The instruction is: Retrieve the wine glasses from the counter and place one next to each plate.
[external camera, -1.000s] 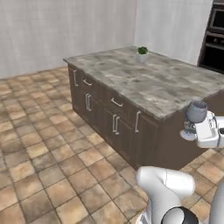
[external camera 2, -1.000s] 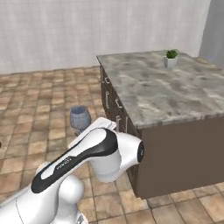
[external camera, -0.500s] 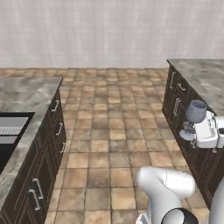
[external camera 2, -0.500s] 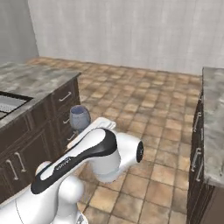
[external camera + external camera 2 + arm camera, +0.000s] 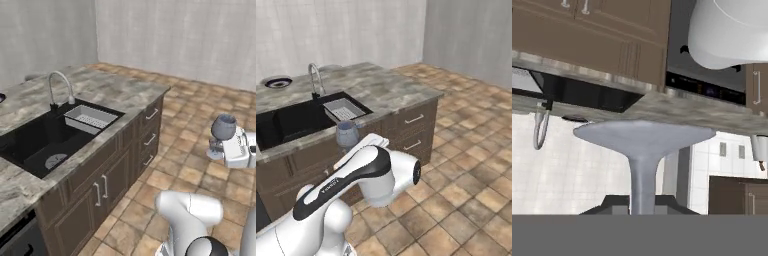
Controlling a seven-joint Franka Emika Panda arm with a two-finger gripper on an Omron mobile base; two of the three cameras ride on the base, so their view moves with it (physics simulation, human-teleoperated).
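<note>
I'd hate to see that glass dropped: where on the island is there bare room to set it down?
The stone top is bare between the sink and the island's far corner, and behind the faucet. It is tighter around the dish rack and near the plate.

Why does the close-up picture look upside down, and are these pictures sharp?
Hand view: rolled over, so the clear grey-blue stemmed wine glass shows foot-up and large, cabinets overhead. Left base view: soft, slightly blurred, the glass in the tool. Right base view: even flat light, faint shadows.
</note>
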